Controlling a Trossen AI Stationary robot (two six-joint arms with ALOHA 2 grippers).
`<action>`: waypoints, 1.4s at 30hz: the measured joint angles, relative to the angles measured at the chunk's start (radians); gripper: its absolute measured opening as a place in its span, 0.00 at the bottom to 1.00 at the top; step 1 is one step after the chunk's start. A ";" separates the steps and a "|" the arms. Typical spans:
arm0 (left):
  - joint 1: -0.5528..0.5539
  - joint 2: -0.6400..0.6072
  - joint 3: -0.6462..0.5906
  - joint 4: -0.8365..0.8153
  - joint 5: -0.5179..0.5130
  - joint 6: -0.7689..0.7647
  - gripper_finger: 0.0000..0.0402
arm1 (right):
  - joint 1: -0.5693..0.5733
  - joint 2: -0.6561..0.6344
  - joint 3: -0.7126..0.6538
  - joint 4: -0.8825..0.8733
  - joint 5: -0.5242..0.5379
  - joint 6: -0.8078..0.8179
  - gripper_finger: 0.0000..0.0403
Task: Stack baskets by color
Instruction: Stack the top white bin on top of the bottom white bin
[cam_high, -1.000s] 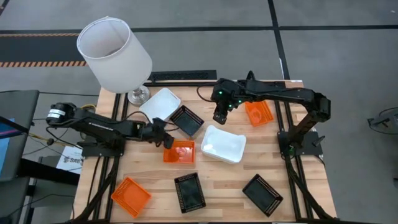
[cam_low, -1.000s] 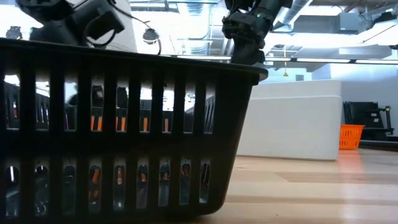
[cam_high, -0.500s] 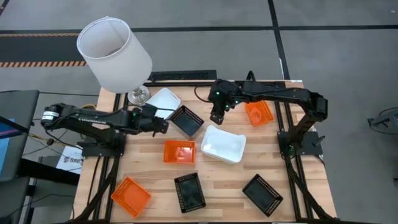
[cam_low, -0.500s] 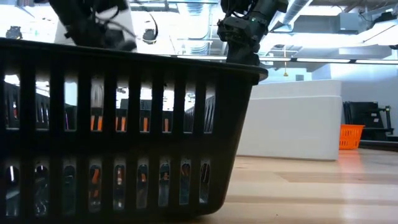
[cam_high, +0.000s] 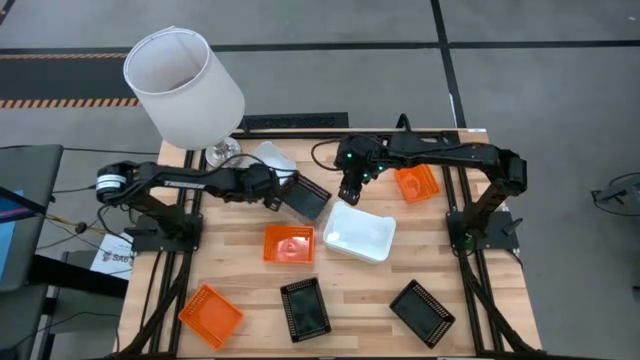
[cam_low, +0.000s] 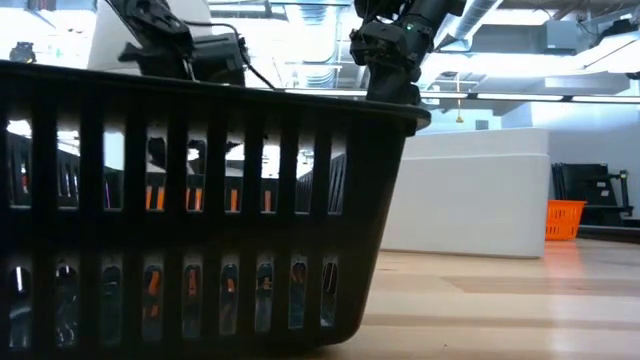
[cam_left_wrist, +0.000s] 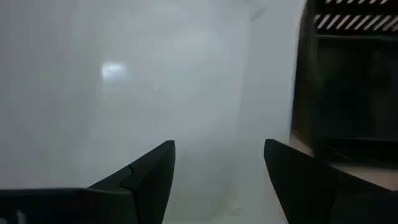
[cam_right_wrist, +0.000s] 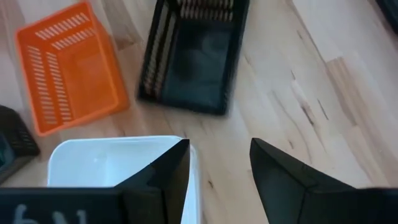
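White basket (cam_high: 268, 157) half under left arm.

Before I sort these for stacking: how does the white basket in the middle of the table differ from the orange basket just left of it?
The white basket has solid walls; the orange basket has slotted mesh sides. The white basket looks larger and sits turned at an angle, while the orange basket lies nearly square to the table edge. Both are shallow, rectangular and open side up.

Baskets, shallow rectangular plastic, all upright on the wooden table, none stacked:
- white, solid: one at centre (cam_high: 359, 231); one at the far side near the lamp base (cam_high: 272, 157), partly covered
- orange, mesh: centre (cam_high: 287, 243); near left corner (cam_high: 210, 314); far right (cam_high: 416, 182)
- black, mesh: far centre (cam_high: 306, 198), tilted; near centre (cam_high: 304, 308); near right (cam_high: 421, 311)
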 joint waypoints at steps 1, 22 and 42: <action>0.004 0.012 -0.001 0.038 0.036 0.013 0.59 | 0.003 0.000 0.000 0.000 0.000 0.000 0.47; 0.093 0.108 0.386 0.189 0.159 0.198 0.59 | -0.110 0.000 -0.111 0.244 0.060 0.351 0.53; -0.058 -0.248 0.904 -0.432 -0.152 0.175 0.59 | -0.108 0.395 0.084 0.458 0.055 0.554 0.54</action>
